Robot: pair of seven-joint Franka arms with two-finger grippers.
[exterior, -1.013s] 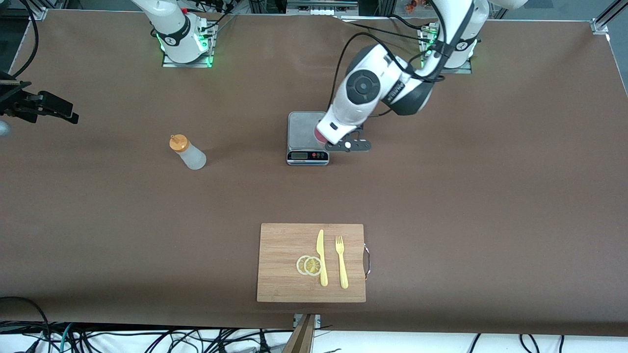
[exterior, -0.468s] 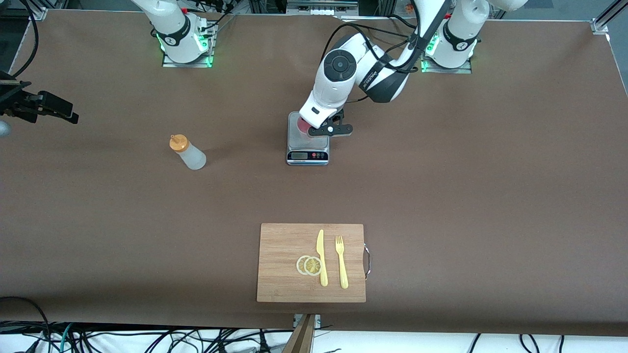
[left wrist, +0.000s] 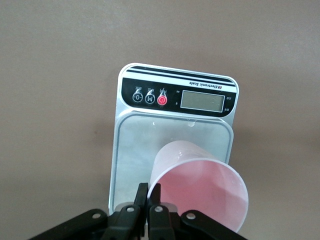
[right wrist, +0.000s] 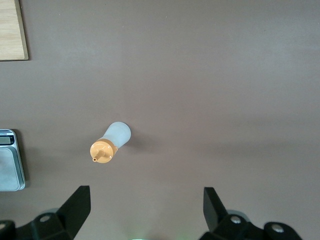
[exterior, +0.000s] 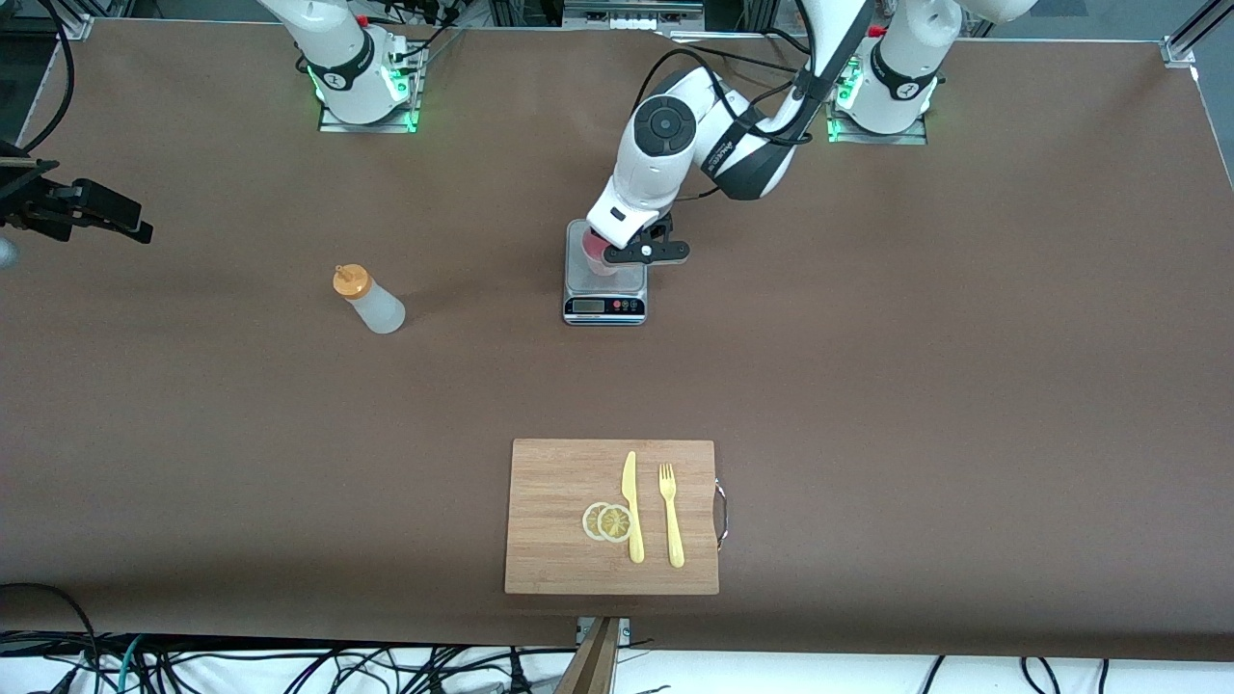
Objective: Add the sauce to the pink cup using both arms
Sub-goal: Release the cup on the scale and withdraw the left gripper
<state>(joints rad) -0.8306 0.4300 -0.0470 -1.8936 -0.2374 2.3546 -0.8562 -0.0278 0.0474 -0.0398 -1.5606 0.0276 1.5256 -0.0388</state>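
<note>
Thin pink plastic, light and tippy: pink cup (left wrist: 200, 187) pinched at rim by left end effector (left wrist: 149, 200) over scale (left wrist: 176, 125); right end effector (right wrist: 142, 210) wide above upright sauce (right wrist: 110, 142)

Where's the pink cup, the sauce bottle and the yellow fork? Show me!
pink cup (left wrist: 202, 187): left wrist view, on the pink inside wall.
sauce bottle (exterior: 379, 307): front view, on the whitish body below the orange cap.
yellow fork (exterior: 673, 530): front view, on the handle, lying on the wooden board.
</note>
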